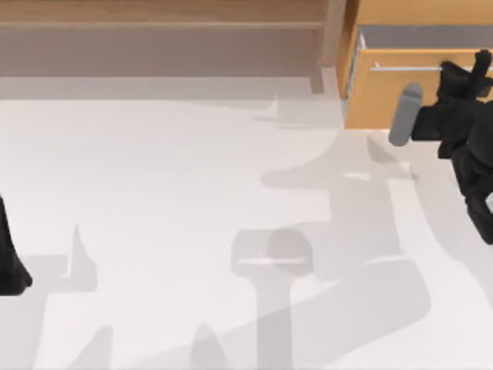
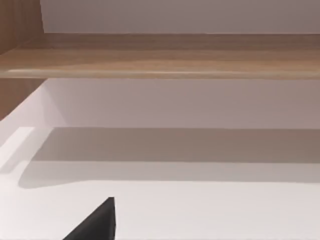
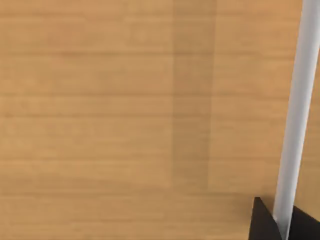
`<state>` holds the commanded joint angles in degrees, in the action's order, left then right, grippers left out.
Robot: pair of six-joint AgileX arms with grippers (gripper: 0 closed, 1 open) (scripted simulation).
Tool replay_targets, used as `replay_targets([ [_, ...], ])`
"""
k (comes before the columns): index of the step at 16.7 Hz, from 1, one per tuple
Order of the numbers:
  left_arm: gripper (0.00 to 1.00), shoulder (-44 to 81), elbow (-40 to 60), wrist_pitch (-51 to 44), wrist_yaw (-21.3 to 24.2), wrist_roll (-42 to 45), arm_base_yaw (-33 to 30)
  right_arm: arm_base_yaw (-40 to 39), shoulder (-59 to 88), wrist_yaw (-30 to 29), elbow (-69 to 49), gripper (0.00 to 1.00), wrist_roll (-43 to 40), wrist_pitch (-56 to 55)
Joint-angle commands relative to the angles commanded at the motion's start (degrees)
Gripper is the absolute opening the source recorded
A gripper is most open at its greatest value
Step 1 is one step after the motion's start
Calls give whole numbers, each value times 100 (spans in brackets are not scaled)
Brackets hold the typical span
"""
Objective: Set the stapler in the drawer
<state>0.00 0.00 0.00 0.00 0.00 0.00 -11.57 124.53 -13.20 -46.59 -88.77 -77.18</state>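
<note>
Your right gripper (image 1: 471, 71) pinches the silver bar handle (image 3: 295, 120) of the drawer (image 1: 393, 96), which sits at the table's (image 1: 154, 200) far right, slightly open. Your left arm (image 1: 9, 254) is parked at the left edge, facing the brown shelf (image 2: 160, 57); its finger state can't be told.

Drawer (image 1: 385, 96) far right on table (image 1: 154, 231), shelf (image 1: 154, 31) left of it

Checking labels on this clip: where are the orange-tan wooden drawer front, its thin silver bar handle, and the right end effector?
Orange-tan wooden drawer front (image 1: 377, 104), top view, bare front panel.
Thin silver bar handle (image 1: 404, 68), top view, mid-bar.
Right end effector (image 1: 479, 68), top view, fingertips at the handle's right end.
</note>
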Motion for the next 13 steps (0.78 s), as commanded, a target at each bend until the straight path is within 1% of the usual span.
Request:
replay_targets([
  [3, 100, 0, 0, 0, 0, 0, 0, 22, 74, 41, -219, 0, -6, 116],
  [9, 100, 0, 0, 0, 0, 0, 0, 177, 647, 176, -1526, 0, 3, 833],
  [13, 100, 0, 0, 0, 0, 0, 0, 201, 733, 191, -1666, 0, -10, 928],
])
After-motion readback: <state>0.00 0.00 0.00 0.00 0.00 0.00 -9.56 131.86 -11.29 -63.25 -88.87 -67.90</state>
